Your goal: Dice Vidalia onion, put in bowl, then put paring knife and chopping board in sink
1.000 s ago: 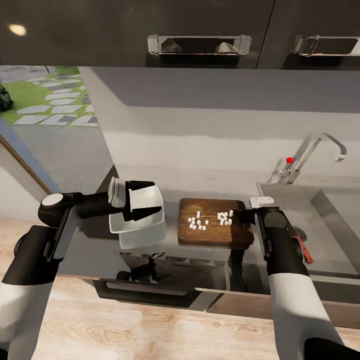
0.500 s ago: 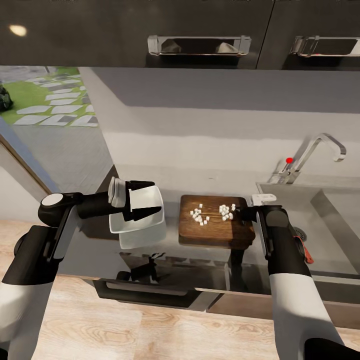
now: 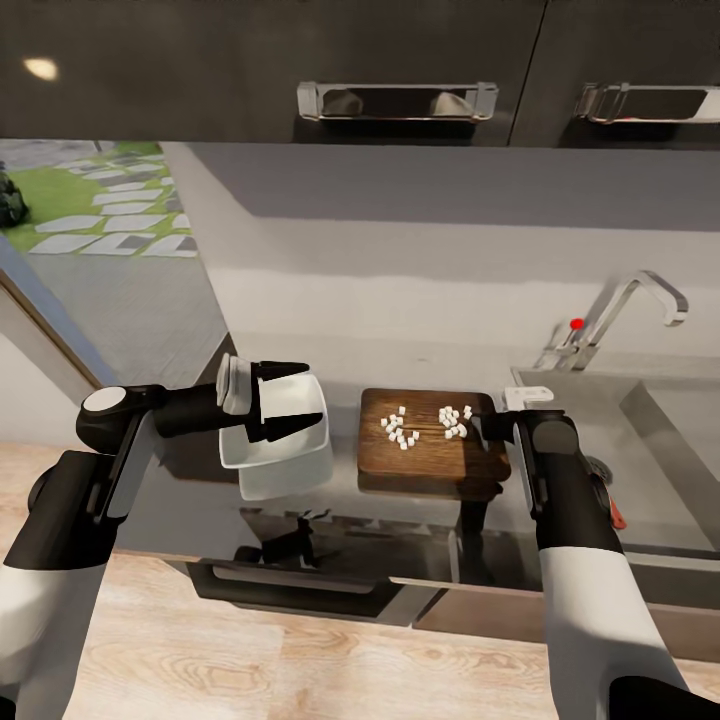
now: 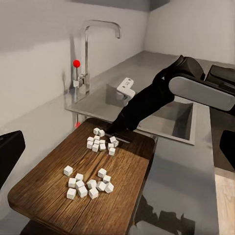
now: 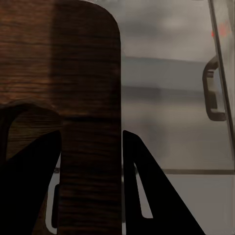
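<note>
Near the table's [image 3: 200, 510] front left edge, beside the board: a shallow white squarish bowl [image 3: 290, 455], nothing visible inside, its reflection in the glossy top just below. Above its back part, spread wide and gripping nothing: the left fingers [image 3: 285, 372], seen at opposite sides in the left wrist view [image 4: 10, 156]. Between bowl and sink [image 3: 650, 420]: the chopping board [image 3: 432, 460], dark brown, grained, round-cornered, seemingly lifted a little clear of the table, with a shadowy reflection under it. On the board, toward its back edge: the diced onion [image 3: 402, 430], small white cubes in two loose clusters, one nearer the bowl, one nearer the sink [image 4: 100, 143]. Clamped on the board's sink-side end: the right fingers [image 3: 492, 428], one in the board's slot and one outside its end edge in the right wrist view [image 5: 29, 186]. Behind the sink: a chrome tap [image 4: 87, 54] with a red knob [image 3: 577, 323]. In the basin, mostly hidden behind the right forearm: a slim red-and-dark thing [image 3: 612, 510], too little showing to identify.
</note>
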`<state>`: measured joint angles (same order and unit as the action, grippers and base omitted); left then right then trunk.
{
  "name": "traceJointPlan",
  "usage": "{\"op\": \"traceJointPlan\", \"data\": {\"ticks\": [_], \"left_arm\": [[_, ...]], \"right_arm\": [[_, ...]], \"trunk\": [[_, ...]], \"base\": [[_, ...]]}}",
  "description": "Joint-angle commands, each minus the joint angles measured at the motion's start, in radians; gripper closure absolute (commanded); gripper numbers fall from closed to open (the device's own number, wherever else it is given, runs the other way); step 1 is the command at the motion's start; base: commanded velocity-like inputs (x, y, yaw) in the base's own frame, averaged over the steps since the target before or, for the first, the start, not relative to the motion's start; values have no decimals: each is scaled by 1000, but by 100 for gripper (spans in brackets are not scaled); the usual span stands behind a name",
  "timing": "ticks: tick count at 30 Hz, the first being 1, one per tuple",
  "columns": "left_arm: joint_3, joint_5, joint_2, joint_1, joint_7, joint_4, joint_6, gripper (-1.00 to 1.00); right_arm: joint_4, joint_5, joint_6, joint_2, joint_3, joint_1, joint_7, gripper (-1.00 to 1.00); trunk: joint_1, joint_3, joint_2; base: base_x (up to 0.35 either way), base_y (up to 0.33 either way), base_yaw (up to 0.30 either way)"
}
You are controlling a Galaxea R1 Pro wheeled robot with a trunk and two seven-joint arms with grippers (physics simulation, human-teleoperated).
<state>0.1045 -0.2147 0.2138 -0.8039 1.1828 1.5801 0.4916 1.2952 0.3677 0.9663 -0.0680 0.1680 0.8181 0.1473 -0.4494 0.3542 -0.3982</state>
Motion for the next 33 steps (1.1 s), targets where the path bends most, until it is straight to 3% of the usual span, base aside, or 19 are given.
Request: {"op": "traceJointPlan", "data": {"ticks": [1, 33], "left_arm": [[1, -6, 1, -1, 0, 0, 10, -100], [1, -6, 1, -1, 0, 0, 10, -100]], "right_arm": [[1, 10, 3, -1, 2, 0, 10, 100], [1, 8, 3, -1, 2, 1, -34, 100]], "trunk": [[-1, 1, -2], [-1, -30, -2]], "base": [[0, 0, 0], [0, 0, 0]]}}
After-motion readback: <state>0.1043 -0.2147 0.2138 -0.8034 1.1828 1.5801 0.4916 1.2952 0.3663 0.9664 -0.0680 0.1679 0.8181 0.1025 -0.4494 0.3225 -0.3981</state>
